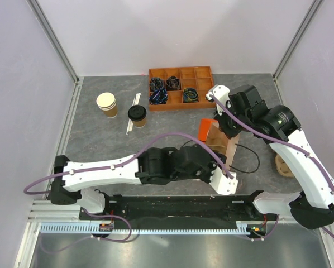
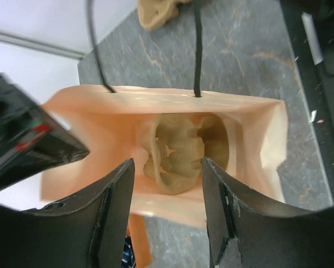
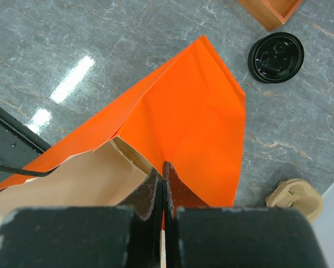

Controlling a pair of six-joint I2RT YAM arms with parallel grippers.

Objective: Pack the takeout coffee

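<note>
The grey marbled table [image 1: 100,145] carries everything, and the orange paper bag [image 1: 208,129], tan inside with black cord handles, stands upright and open near its middle. The left arm reaches across from the left, and the left gripper [image 2: 167,206] hangs over the bag's mouth. Its two black fingers are spread apart with nothing between them. The right gripper [image 3: 162,170] meets the bag at its top rim, jaws pressed together and pinching the rim's paper edge.

Beyond the bag, at the far side of the table, lies an orange-brown wooden tray [image 1: 172,107] divided into compartments, some holding dark coiled items. A tan moulded-pulp cup carrier [image 2: 181,148] sits at the bottom of the bag, and a second pulp carrier [image 1: 282,164] lies on the table to the bag's right.

Well to the left of the bag stands a stack of lidless tan paper cups [image 1: 106,104]. Between that stack and the bag, still well apart from the bag, stands the takeout coffee [image 1: 137,115], a small brown paper cup under a round black lid, upright beside a thin white strip [image 1: 130,127]. A loose round black plastic lid [image 3: 276,57] lies flat on the table near the bag's far side.
</note>
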